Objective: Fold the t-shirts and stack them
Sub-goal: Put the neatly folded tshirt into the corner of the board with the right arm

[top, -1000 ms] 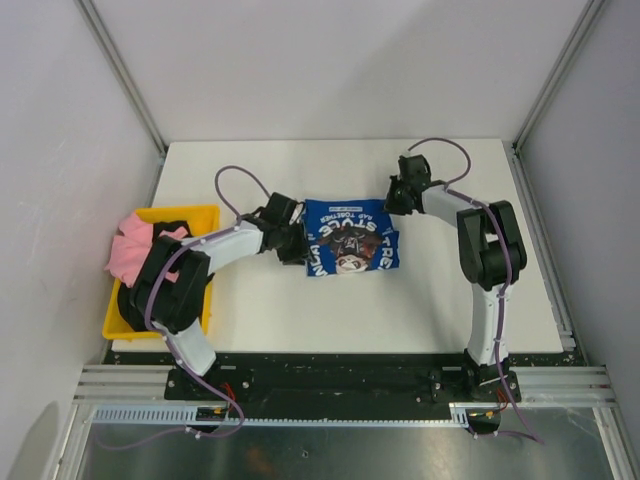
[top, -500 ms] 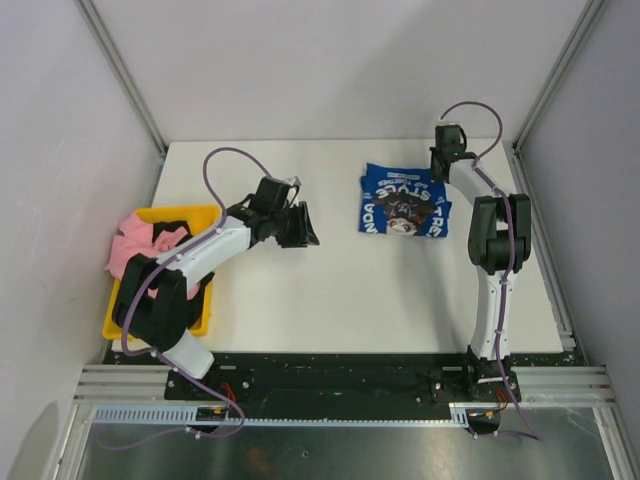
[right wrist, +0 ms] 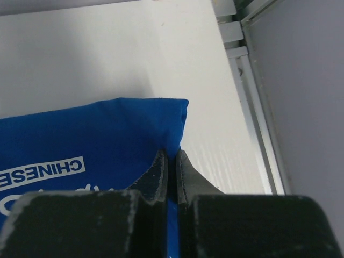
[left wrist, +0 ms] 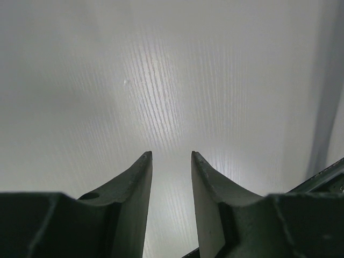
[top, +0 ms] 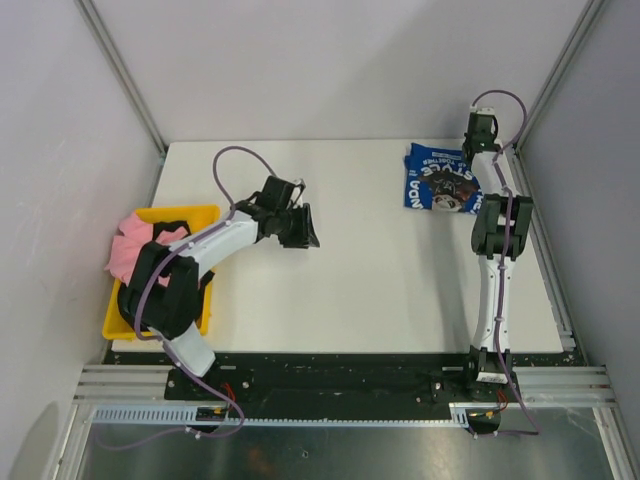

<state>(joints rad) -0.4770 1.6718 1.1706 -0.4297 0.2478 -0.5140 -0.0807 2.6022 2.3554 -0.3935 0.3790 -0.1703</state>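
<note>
Hiding: right arm (top: 497,225) covers one edge of blue t-shirt (top: 437,182), left arm (top: 225,240) part of black t-shirt (top: 173,227) | blue t-shirt folded on bench (top: 380,290), well apart from yellow bin (top: 205,213) | pink t-shirt (top: 128,248) in bin | right fingers (right wrist: 156,177) pinching blue corner | left fingers (left wrist: 137,183) spread, empty, near bin

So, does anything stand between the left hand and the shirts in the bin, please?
Nothing visible: only bare table lies between the left hand and the yellow bin holding the pink shirt and black shirt.

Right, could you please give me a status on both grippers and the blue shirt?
Right gripper shut on blue t-shirt at far right corner. Left gripper open, empty. No obstruction seen.
</note>
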